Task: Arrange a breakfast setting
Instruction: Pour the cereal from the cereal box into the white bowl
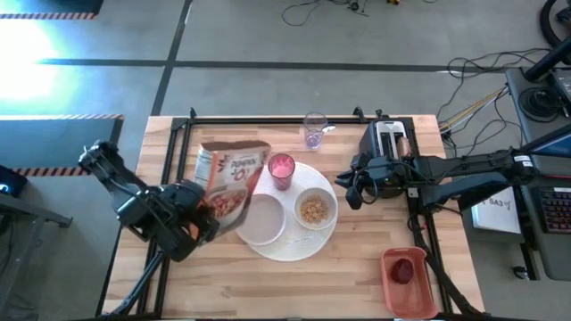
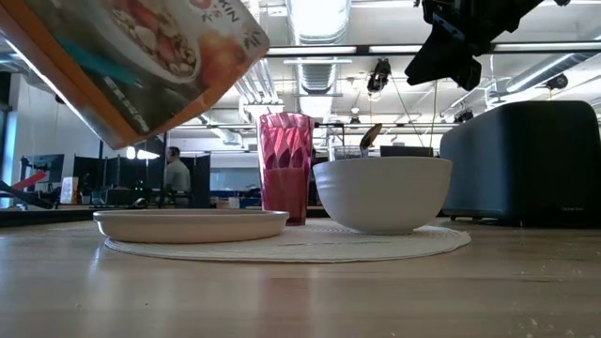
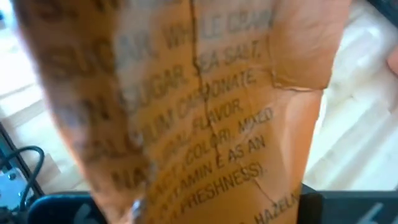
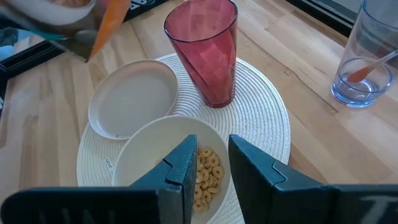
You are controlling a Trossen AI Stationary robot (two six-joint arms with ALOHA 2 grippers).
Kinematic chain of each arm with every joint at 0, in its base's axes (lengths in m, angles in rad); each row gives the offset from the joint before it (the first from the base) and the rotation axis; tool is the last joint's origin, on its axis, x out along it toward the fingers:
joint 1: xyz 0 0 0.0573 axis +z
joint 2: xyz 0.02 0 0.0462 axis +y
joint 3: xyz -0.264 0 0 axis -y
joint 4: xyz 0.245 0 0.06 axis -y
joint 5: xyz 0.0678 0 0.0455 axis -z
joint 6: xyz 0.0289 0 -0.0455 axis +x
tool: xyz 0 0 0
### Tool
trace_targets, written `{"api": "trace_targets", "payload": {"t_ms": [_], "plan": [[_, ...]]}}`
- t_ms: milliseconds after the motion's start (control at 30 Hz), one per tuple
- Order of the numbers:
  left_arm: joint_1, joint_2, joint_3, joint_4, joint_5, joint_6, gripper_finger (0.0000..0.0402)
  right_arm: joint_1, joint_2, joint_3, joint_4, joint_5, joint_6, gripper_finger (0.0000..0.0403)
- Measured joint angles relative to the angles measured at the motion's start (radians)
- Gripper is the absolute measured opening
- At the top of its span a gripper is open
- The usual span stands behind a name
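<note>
wood table (image 1: 339, 267); cereal bag (image 1: 230, 183) hides left end effector (image 1: 192, 217) clenched on it; right end effector (image 1: 351, 189) nearly closed.

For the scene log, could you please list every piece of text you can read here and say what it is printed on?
"WHOLE GRAIN", "SUGAR", "SEA SALT", "CALCIUM CARBONATE", "FRESHNESS": ingredients panel on the cereal box in the left gripper.
Box front: "PUMPKIN O's".
Box underside: letters cut off, unreadable.
Paper sheet beside the table: marks too small to read.
A robot arm and the black table frame also carry lettering.
</note>
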Motion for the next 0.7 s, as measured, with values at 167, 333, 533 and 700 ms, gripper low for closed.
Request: {"api": "trace_targets", "payload": {"t_ms": [167, 333, 533, 700], "plan": [[-0.002, -0.054, -0.117, 0.000, -0.054, -0.047, 0.0036, 0.000, 0.000, 0.000, 0.000, 0.000, 0.000, 0.0082], [0.001, -0.094, -0.243, 0.000, -0.161, -0.066, 0.0036, 0.000, 0.000, 0.000, 0.000, 0.000, 0.000, 0.0082], [0.023, -0.113, -0.403, 0.000, -0.222, -0.135, 0.0036, 0.000, 0.000, 0.000, 0.000, 0.000, 0.000, 0.0082], [0.059, -0.117, -0.537, 0.000, -0.293, -0.227, 0.0036, 0.000, 0.000, 0.000, 0.000, 0.000, 0.000, 0.0082]]}}
